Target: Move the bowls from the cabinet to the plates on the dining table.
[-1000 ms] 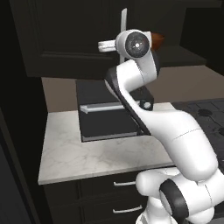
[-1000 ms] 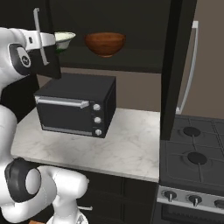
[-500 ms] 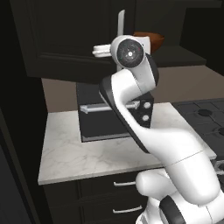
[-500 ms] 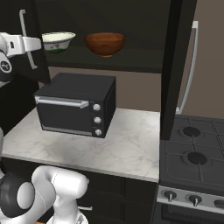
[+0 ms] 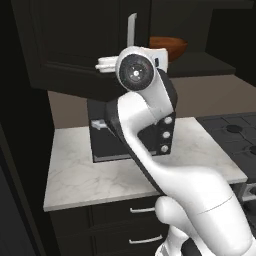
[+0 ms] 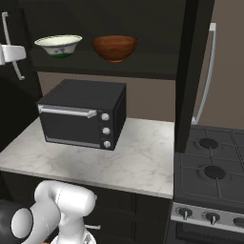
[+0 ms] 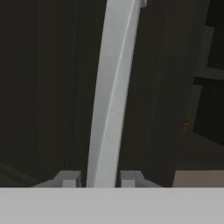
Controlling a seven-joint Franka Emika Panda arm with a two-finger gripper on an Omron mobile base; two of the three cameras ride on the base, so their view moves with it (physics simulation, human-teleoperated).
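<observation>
The cabinet (image 6: 109,33) stands open above the toaster oven (image 6: 83,114), with the cream-white bowl (image 6: 58,45) and reddish-brown bowl (image 6: 114,47) side by side on its shelf. The gripper (image 7: 100,178) is clamped narrowly around the cabinet's silver bar handle (image 7: 111,92).

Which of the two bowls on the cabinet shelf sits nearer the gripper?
The cream-white bowl with the green pattern. It sits on the left of the shelf, toward the gripper at the door handle; the reddish-brown bowl is farther right.
</observation>
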